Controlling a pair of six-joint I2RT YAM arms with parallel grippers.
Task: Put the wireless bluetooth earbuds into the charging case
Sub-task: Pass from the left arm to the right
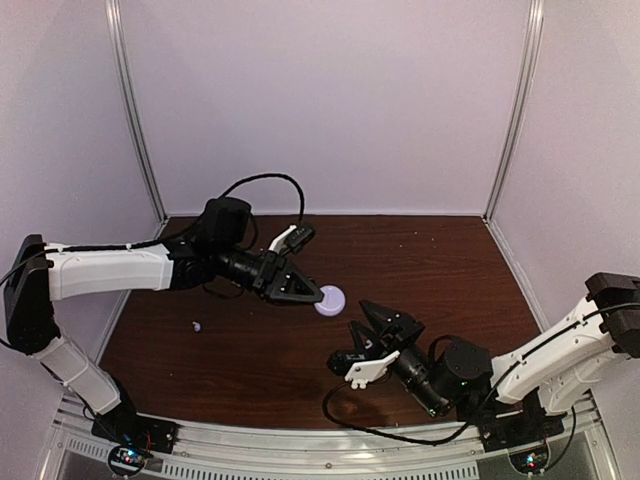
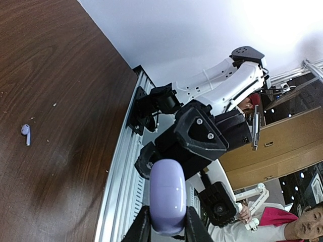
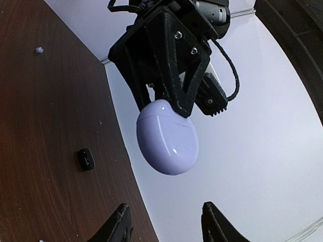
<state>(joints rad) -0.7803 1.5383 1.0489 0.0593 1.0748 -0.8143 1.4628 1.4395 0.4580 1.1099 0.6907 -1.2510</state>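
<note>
Pinching a small round pale lavender plastic clamshell charging case (image 3: 166,136) at one end, the left arm's fingers (image 2: 143,228) hold it up off the dark wood desk (image 1: 450,270). The lid looks shut. The right arm's fingers (image 3: 117,227) are spread with nothing between them; the case sits just ahead of their tips, not touching.

Handling guess: the case is light, hard, glossy and rounded, so it is likely to slip or twist in a pinch. Best taken across the broad faces, seam edge left free.

A tiny pale lavender-white plastic earbud with a short stem (image 2: 25,134) lies on the desk, well off to the side of the left arm's fingers. It's very light, easy to flick away; take it by the stem.

Count: one case, two earbuds in view, one small black oval object (image 3: 87,159) on the desk.
</note>
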